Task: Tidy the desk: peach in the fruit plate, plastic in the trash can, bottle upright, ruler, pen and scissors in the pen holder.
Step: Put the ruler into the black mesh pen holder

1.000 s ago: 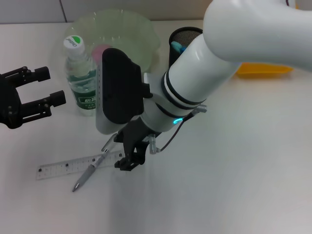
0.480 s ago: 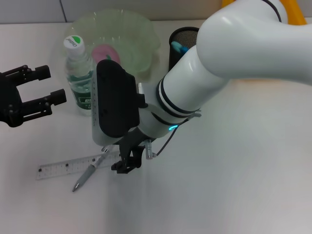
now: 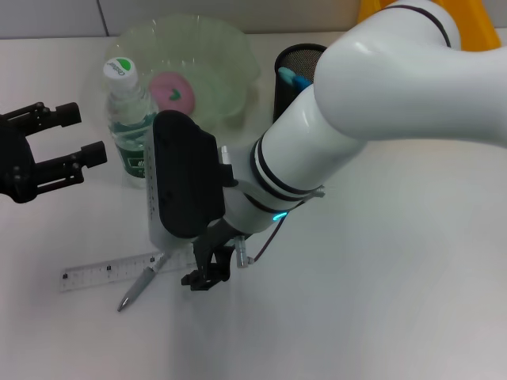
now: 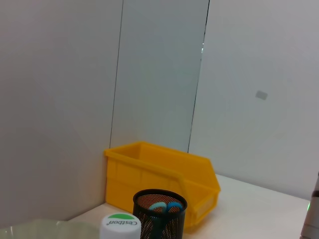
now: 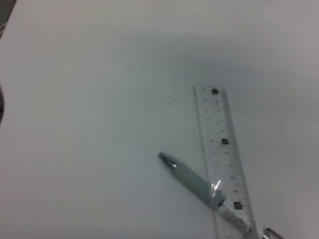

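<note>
The clear ruler lies flat near the table's front left, and the silver pen rests slantwise across its end. My right gripper hangs open just above the table, right beside the pen's upper end. The bottle stands upright with its white cap on. A pink peach sits in the glass fruit plate. Blue scissors handles stick out of the black mesh pen holder. My left gripper is parked open at the left. Some plastic is in view.
A yellow bin stands at the back right behind the pen holder. My bulky right arm crosses the middle of the table and hides what lies under it. Bare table stretches along the front and right.
My right arm has swung left and lower, bringing its gripper closer to the pen and ruler and uncovering the peach in the plate. The left arm has barely moved.
</note>
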### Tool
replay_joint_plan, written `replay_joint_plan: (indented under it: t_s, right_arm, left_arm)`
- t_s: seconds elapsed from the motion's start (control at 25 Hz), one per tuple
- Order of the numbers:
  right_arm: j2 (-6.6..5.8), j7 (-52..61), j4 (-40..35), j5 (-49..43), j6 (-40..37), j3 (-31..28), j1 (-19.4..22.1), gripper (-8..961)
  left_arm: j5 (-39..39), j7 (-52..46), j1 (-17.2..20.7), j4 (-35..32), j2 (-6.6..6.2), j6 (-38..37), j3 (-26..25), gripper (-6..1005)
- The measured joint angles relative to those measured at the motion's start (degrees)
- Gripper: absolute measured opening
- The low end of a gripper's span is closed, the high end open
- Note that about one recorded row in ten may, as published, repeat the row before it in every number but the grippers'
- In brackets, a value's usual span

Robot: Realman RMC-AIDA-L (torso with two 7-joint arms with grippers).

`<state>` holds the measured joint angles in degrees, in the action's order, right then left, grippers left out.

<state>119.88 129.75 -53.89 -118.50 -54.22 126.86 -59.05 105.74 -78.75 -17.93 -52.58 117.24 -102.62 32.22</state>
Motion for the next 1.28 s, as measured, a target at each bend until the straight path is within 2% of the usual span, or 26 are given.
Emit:
replay_joint_plan:
  t_s: [0.84,1.28]
  right_arm:
    - [0.0,0.28,-0.18,1.7,0.89,2.31,-0.36,585]
    - [0.0,7.25,0.32,1.7,1.59,3.01,-1.99,586]
  left_arm:
    - [0.02,0.0,-0.61,0.37,0.0,0.49,-0.58,738]
    - [-0.01,0.0,-0.52,0.37,0.0,0.8,-0.58,738]
